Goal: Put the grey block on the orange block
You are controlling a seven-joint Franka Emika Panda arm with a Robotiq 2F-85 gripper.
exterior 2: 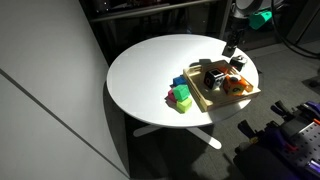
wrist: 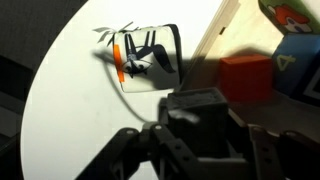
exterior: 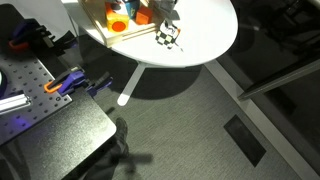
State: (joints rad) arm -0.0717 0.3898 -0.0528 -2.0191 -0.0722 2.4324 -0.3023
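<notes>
**Item record: round table, block tray, arm with load**

1. Table [exterior 2: 150, 70]: white, round, on a white foot. Fills the middle of one exterior view and the upper part of the other [exterior: 205, 35].
2. Wooden tray [exterior 2: 224, 102]: lies at the right side of the table top and holds several small pieces, some of them orange. Its pale wall [wrist: 215, 40] runs up the middle of the wrist view.
3. Gripper [exterior 2: 231, 47]: hangs over the tray's far edge, upper right of the frame. In the wrist view [wrist: 198, 114] it fills the bottom, dark and blurred.
4. Grey block [wrist: 195, 100]: sits between the jaws, lower centre of the wrist view, and looks clamped there, clear of the table. Dim light leaves the contact itself unclear.
5. Orange block [wrist: 245, 78]: inside the tray, just right of the grey block in the frame.
6. Blue block [wrist: 295, 68]: right edge of the wrist view, touching or just beside the orange block. It bears a pale figure that reads as "4".
7. Checkered cube [exterior: 168, 36]: black and white, on the bare table just outside the tray. In the wrist view [wrist: 148, 58] it lies upper centre, with orange marks showing too.
8. Green block [exterior 2: 183, 98]: on top of other blocks against the tray's left side.

No brand or other writing is legible.
</notes>
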